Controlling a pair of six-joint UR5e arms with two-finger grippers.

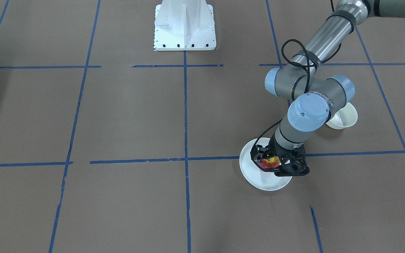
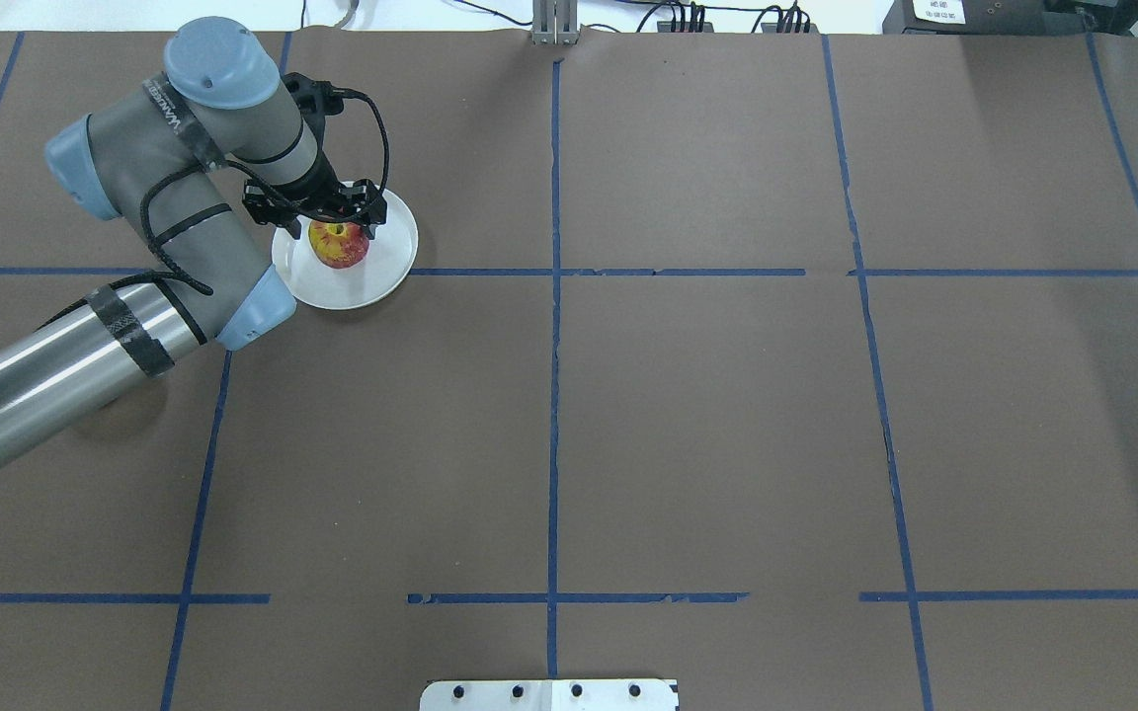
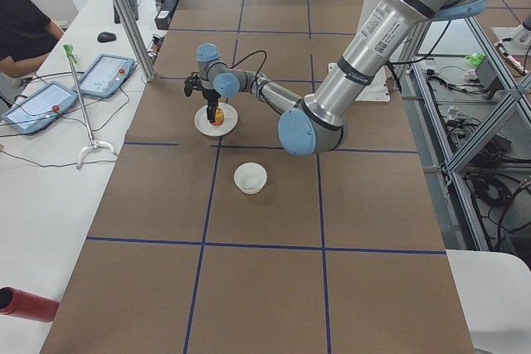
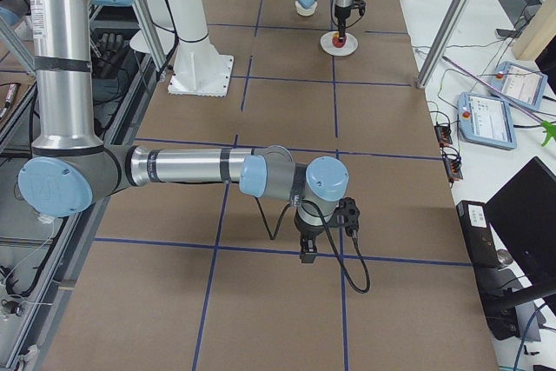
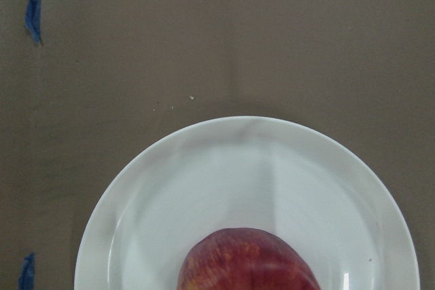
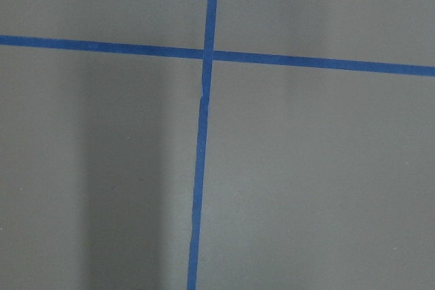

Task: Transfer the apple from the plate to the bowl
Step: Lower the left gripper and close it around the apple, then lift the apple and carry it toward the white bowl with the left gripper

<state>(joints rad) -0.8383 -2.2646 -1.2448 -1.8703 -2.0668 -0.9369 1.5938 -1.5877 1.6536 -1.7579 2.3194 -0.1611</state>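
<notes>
Overhead exterior shows the apple (image 2: 338, 247), red with a yellow patch around its stem dimple, on the plate (image 2: 376, 286), near the plate's middle. The left wrist-mounted view looks down on it from close above. The apple's red top fills the bottom centre, the white plate spreads out around it, and no finger enters that frame.

The left gripper (image 2: 339, 227) hangs straight down over the plate with one black finger on each flank of the apple. The fingers are wide open, not closed on the fruit.

The plate lies across a blue tape line (image 2: 688, 272) in the far-left part of the table (image 2: 727, 425). The bowl (image 1: 347, 117) stands upright near the plate but apart from it, closer to the robot and farther to its left. In the front-facing view it is partly hidden behind the left arm (image 1: 308, 112).

The right gripper (image 4: 305, 255) points down above the brown table cover, well apart from all three, and its wrist camera shows a tape crossing below. It shows only in the exterior right view, so I cannot tell how its fingers stand. A white mounting base (image 1: 185, 26) stands on the robot's side of the table.
</notes>
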